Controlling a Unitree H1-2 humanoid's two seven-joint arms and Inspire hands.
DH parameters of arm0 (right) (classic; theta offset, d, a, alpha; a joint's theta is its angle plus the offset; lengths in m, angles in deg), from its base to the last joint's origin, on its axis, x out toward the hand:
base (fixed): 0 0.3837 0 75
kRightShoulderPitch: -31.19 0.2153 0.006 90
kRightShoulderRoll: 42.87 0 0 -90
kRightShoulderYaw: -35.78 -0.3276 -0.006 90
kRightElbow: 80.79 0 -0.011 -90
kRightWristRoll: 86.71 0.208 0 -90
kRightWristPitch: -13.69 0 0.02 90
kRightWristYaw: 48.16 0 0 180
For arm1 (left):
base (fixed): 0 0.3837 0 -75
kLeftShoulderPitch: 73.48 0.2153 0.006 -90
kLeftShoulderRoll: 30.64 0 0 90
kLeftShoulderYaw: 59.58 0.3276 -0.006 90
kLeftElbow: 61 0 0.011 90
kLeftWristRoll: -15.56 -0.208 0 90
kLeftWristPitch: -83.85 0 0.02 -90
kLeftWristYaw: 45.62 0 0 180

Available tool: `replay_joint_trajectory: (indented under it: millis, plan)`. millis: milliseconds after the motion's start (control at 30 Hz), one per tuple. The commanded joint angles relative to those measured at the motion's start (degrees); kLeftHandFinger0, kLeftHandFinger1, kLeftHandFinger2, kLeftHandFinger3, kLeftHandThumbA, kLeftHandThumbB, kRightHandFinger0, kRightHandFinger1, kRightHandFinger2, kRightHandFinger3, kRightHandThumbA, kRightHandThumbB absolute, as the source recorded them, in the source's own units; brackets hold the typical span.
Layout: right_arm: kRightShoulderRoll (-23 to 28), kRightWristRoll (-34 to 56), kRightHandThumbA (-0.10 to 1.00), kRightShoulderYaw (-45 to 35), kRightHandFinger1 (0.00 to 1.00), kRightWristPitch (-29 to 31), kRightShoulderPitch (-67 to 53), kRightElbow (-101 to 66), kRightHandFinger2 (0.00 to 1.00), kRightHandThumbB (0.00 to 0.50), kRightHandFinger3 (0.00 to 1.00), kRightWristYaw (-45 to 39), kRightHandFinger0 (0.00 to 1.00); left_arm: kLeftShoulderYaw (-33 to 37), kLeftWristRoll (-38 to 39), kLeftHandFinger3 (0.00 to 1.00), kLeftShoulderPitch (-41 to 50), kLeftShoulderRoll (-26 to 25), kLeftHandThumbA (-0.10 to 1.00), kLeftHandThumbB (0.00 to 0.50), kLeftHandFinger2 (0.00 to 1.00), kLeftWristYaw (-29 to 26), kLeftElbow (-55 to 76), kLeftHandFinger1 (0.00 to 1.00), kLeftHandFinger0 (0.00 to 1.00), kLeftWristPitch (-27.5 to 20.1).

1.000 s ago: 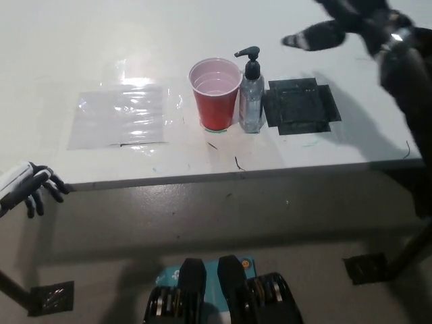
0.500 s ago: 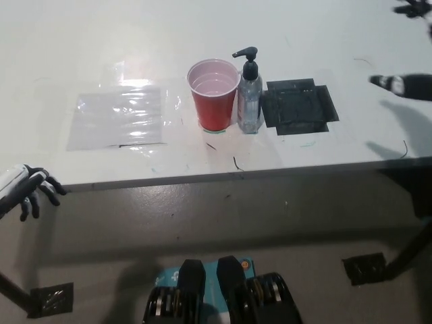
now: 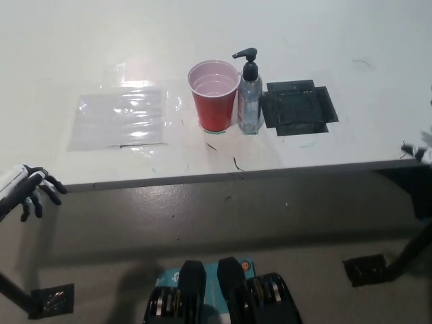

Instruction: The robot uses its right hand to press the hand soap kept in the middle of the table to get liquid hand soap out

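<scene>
Gone from over the table [image 3: 351,40] is the black right hand [image 3: 425,152]: a second ago it hung above the far right corner, half a second ago it was sliding out past the right edge, and now only a pale sliver shows at that edge, level with the table's front rim. Whether its fingers are spread or curled cannot be told from so little.

Soap [image 3: 250,94] stands where it stood, upright near the middle, black pump on top with the spout pointing away from the mat [image 3: 299,108] and toward the cup [image 3: 214,93]. The cup touches or nearly touches the soap on its left; the mat lies just beside the soap on its right.

Judging by this, the press is no longer under way and the hand is drawing back. Any new press would do best to approach from the soap's right, over the flat mat, where nothing stands in the way, then settle on the pump head and push straight down. A slanted push could tip the narrow bottle into the cup, which looks light and easy to knock.

A clear plastic sheet [image 3: 121,116] lies well to the left of the soap, beyond the cup, out of the path. The white left hand [image 3: 23,189] rests below the table's front edge, far left of the soap, fingers loosely apart and holding nothing.
</scene>
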Motion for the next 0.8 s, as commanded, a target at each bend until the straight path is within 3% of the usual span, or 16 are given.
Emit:
replay_joint_trajectory:
  millis: [0, 67, 167, 300, 367, 467, 533, 600, 667, 700, 733, 767]
  plan:
    - [-0.5, 4.6, 1.00, -1.4, 0.73, 3.0, -0.6, 3.0, 0.82, 0.303, 0.96, 3.9, 0.63, -1.2, 0.3, 0.73, -1.4, -0.7, 1.00, 0.155, 0.42, -2.2, 1.1, 0.27, 0.19, -1.5]
    - [-2.1, 8.2, 1.00, -2.6, 0.76, 2.8, -1.5, 5.6, 0.83, 0.290, 0.98, 3.6, 0.65, -1.7, 1.0, 0.73, -1.4, -0.3, 1.00, 0.129, 0.44, -2.2, 1.0, 0.28, 0.22, -1.9]
    - [-2.5, 9.2, 1.00, -2.9, 0.77, 1.6, -1.7, 5.3, 0.84, 0.270, 0.99, 3.4, 0.66, -1.8, 0.8, 0.72, -1.3, -0.3, 1.00, 0.127, 0.42, -2.4, 1.0, 0.27, 0.20, -2.6]
    - [-3.1, 12.3, 1.00, -4.0, 0.77, 0.0, -2.0, 4.3, 0.85, 0.322, 0.99, 3.0, 0.69, -2.8, 2.1, 0.72, -1.4, 0.5, 1.00, 0.134, 0.43, -3.1, 0.3, 0.29, 0.21, -3.5]
    - [-3.0, 13.0, 1.00, -4.4, 0.77, -1.4, -2.0, 3.6, 0.85, 0.281, 1.00, 3.0, 0.70, -3.6, 2.9, 0.71, -1.7, 1.5, 1.00, 0.133, 0.42, -3.8, 0.0, 0.28, 0.20, -3.3]
    - [-2.7, 13.2, 1.00, -4.5, 0.75, -2.0, -1.8, 3.5, 0.84, 0.274, 0.98, 3.3, 0.68, -4.2, 3.5, 0.70, -1.6, 2.2, 1.00, 0.134, 0.41, -4.1, -0.4, 0.27, 0.19, -3.6]
    - [-2.7, 13.7, 1.00, -4.6, 0.74, -2.6, -1.8, 3.5, 0.83, 0.254, 0.96, 3.3, 0.66, -4.8, 3.8, 0.69, -1.7, 2.7, 0.97, 0.108, 0.40, -4.1, -0.5, 0.27, 0.19, -3.4]
    - [-2.5, 13.7, 1.00, -4.5, 0.74, -4.0, -1.6, 3.2, 0.83, 0.191, 0.95, 3.5, 0.64, -4.8, 3.6, 0.69, -2.0, 2.8, 0.93, 0.099, 0.40, -4.0, -0.7, 0.26, 0.17, -3.4]
    - [-1.7, 13.3, 0.68, -3.6, 0.72, -8.0, -1.6, 2.4, 0.82, 0.111, 0.95, 2.5, 0.62, -4.5, 3.2, 0.71, -2.2, 2.7, 0.88, 0.082, 0.40, -3.9, -0.5, 0.25, 0.16, -2.8]
    - [-0.3, 12.6, 0.52, -1.8, 0.73, -13.0, -1.5, 1.5, 0.84, 0.091, 0.98, 0.0, 0.62, -4.2, 2.8, 0.74, -2.2, 2.5, 0.81, 0.074, 0.42, -3.9, -0.3, 0.26, 0.17, -2.1]
    - [1.3, 12.0, 0.48, 0.0, 0.74, -14.5, -1.7, 1.4, 0.86, 0.070, 0.97, -2.3, 0.63, -4.1, 3.0, 0.76, -2.2, 2.3, 0.77, 0.074, 0.43, -3.5, -0.1, 0.26, 0.17, -1.3]
    - [2.4, 11.3, 0.49, 1.4, 0.77, -16.2, -1.7, 1.1, 0.89, 0.094, 0.99, -3.5, 0.68, -4.0, 3.0, 0.77, -2.2, 2.2, 0.69, 0.067, 0.43, -3.4, -0.5, 0.26, 0.17, -1.7]
